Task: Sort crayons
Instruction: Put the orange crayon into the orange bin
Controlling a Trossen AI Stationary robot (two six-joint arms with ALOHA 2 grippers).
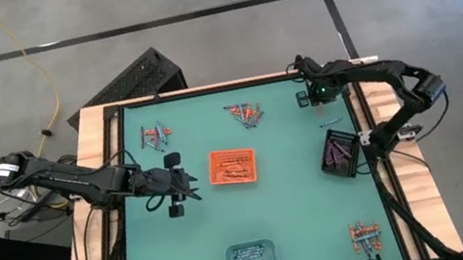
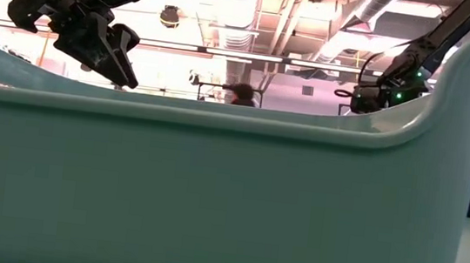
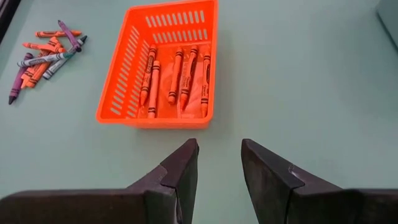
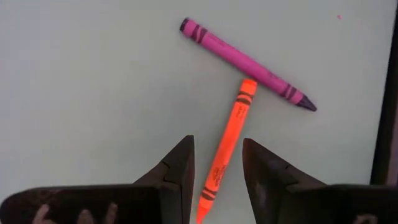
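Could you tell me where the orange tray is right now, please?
The orange tray sits near the middle of the green table in the high view, just right of the left gripper, holding orange crayons.

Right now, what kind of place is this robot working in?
Probably a lab or workshop: bare concrete floor around the table, exposed ceiling ducts overhead, and a yellow cable trailing across the floor.

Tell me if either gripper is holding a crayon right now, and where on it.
Neither. The left gripper hangs open and empty short of the orange tray. The right gripper is open above an orange crayon lying on the table, not clamped on it.
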